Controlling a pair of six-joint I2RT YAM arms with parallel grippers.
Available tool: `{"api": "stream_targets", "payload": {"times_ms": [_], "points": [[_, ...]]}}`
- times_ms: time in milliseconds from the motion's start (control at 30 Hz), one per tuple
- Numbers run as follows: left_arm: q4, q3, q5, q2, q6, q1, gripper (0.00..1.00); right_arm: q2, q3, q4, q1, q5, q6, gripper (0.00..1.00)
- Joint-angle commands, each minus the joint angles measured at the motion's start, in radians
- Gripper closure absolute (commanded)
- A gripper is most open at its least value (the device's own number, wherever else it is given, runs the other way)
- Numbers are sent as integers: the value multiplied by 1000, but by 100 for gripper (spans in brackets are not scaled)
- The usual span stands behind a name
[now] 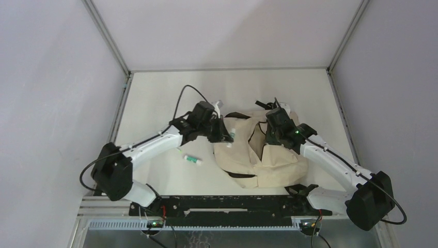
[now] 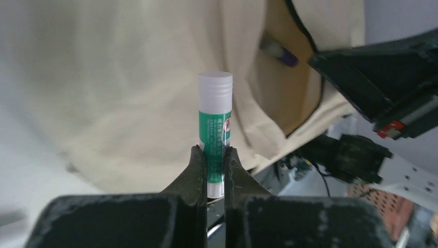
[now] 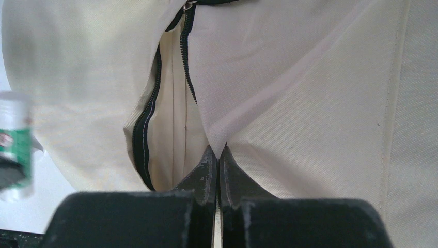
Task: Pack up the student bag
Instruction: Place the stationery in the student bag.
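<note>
The student bag (image 1: 261, 155), cream canvas with black zip trim, lies at the table's middle right. My left gripper (image 2: 215, 155) is shut on a green-and-white glue stick (image 2: 215, 116), which stands cap-up just in front of the bag's cloth (image 2: 119, 77). From above, this gripper (image 1: 227, 135) sits at the bag's left edge. My right gripper (image 3: 218, 152) is shut on a fold of the bag's flap (image 3: 310, 103), holding it up beside the open zip (image 3: 147, 116). The same gripper (image 1: 272, 135) shows over the bag's upper middle. A purple-tipped pen (image 2: 279, 51) lies inside the opening.
A second green-and-white glue stick (image 1: 192, 159) lies on the table left of the bag, on the near side of my left forearm. Grey walls (image 1: 62, 103) close in the table on the left, back and right. The black base rail (image 1: 222, 204) runs along the near edge.
</note>
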State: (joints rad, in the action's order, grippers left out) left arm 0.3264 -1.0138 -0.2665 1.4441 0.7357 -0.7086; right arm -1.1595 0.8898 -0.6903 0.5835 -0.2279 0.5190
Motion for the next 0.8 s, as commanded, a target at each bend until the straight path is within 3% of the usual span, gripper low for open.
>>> {"api": "stream_targets", "payload": {"times_ms": [0,233,367,467,533,633,767], "points": [[-133,-132,-183,83,104,-59,100,36,12,90,-1,32,11,100],[-169,-265,-190,210,145,-124,100,51,12,69,1,23,8,100],[-214,-303,-233,278,162,-130,79,56,10,65,3,16,8,100],[-230,-316,-248,310,176,-133,48,61,5,68,3,15,8,100],[-230,-308,-241,308,176,-132,42,62,2,62,3,9,10,100],[-211,-274,-193,275,161,-130,46,70,-6,61,3,6,9,100],[-174,-225,-130,206,128,-118,60,72,-11,62,3,5,13,100]]}}
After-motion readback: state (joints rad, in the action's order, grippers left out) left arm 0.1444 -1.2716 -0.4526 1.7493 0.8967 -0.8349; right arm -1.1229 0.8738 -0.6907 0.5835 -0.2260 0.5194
